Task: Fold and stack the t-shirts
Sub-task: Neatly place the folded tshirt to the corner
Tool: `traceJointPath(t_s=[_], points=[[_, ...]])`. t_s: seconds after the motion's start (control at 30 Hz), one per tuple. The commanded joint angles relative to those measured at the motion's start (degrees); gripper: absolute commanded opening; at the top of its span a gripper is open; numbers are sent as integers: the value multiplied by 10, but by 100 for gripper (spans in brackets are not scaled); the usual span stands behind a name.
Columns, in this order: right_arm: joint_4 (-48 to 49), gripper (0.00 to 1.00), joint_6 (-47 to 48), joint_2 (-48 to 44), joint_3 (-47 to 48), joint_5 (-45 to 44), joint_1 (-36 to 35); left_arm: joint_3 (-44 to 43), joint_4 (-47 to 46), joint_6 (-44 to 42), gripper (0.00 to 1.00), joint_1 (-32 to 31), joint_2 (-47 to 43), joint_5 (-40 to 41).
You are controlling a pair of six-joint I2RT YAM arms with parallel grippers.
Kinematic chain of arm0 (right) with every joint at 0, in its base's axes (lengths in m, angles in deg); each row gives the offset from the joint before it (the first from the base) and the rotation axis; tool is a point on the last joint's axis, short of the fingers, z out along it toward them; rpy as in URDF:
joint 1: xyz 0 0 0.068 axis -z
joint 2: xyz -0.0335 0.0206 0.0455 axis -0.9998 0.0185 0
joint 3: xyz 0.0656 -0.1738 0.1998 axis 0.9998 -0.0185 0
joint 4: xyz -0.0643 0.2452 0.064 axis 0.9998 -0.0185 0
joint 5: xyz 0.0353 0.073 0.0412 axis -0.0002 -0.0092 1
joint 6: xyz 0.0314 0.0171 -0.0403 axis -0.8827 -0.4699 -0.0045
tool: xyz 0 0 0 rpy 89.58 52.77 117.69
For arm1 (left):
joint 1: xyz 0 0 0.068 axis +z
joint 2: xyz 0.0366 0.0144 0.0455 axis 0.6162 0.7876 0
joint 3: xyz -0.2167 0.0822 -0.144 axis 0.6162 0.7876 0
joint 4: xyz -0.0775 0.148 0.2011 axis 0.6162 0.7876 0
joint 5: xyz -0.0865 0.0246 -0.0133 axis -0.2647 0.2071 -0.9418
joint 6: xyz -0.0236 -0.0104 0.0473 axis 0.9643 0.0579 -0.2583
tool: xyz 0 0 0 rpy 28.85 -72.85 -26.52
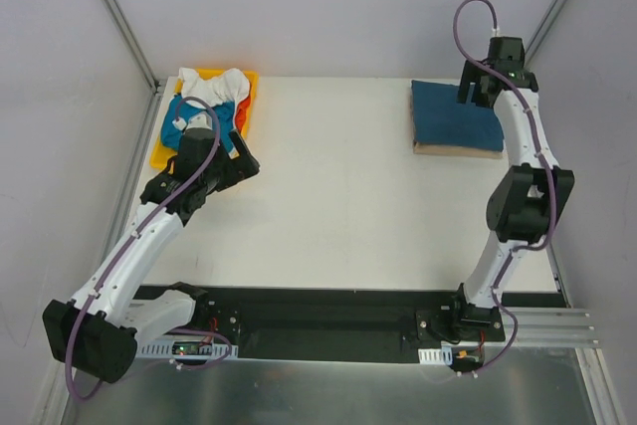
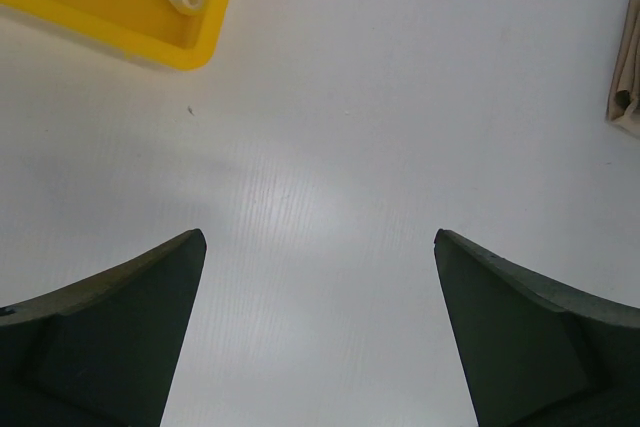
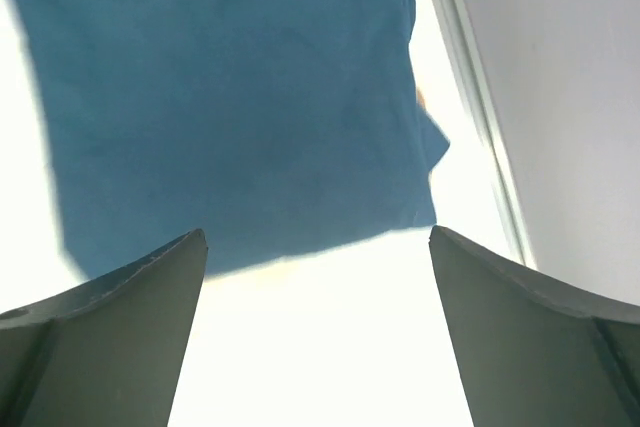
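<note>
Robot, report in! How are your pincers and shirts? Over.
Left pincer open, empty. Right pincer open near folded blue t-shirt, stacked on tan t-shirt. Unfolded t-shirts wait in yellow tray.

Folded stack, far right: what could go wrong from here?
The open right end effector hangs over the blue shirt; a low retreat could snag it and skew it off the beige shirt. The shirts in the yellow tray lie tangled; the left end effector may lift several together.

Folded blue t-shirt (image 3: 230, 97) and the beige t-shirt (image 1: 458, 150) under it are soft, matt cloth, as are the crumpled shirts (image 1: 214, 87) — while the yellow tray (image 2: 190, 47) is smooth, glossy plastic and the white table (image 1: 338, 196) is smooth, faintly sheened, finely grained.
</note>
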Motion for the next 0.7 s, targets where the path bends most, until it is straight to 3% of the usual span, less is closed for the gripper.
traceJointPath(t_s=[0.0, 0.27, 0.43, 0.67], points=[[23, 97, -64, -150, -99, 62, -10, 20, -2, 11, 99, 6, -26, -6], [92, 97, -122, -348, -390, 51, -45, 48, 0, 26, 99, 6, -39, -23], [114, 97, -131, -440, -522, 46, -72, 67, -1, 40, 99, 6, -19, -43], [202, 97, -186, -583, -706, 173, -86, 105, -2, 47, 99, 6, -16, -61]])
